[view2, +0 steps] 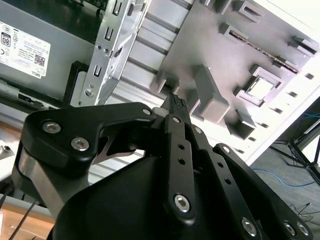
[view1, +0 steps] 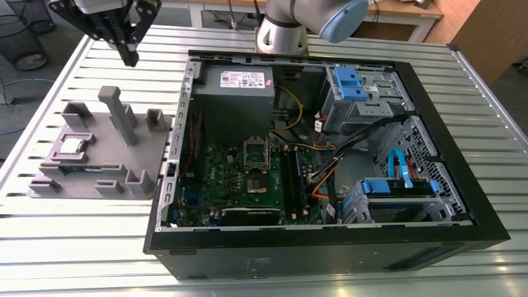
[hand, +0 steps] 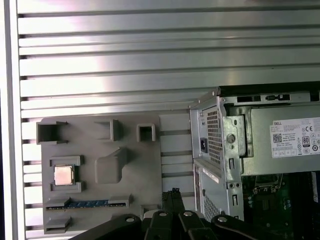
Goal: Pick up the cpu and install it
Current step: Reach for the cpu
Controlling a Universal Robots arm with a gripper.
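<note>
The gripper hangs above the slatted table with its fingers pinched together, tips down, and nothing between them. It's just off the grey holder block, up by the corner that faces the computer case.

From the fingertips, the cpu lies across the holder block on the side away from the case, well apart from the fingers. The block's tall post stands roughly between the two, so that looks like the thing to watch. There's only the one arm, so no question of which is nearer.

The cpu sits flat in a square pocket with its shiny top up. It's square, so it has no real long axis, and its edges line up with the block's edges. A memory stick lies in a slot just beside it, with its long axis running across the block toward the case.

Past the block, the case lies open with the motherboard showing.
</note>
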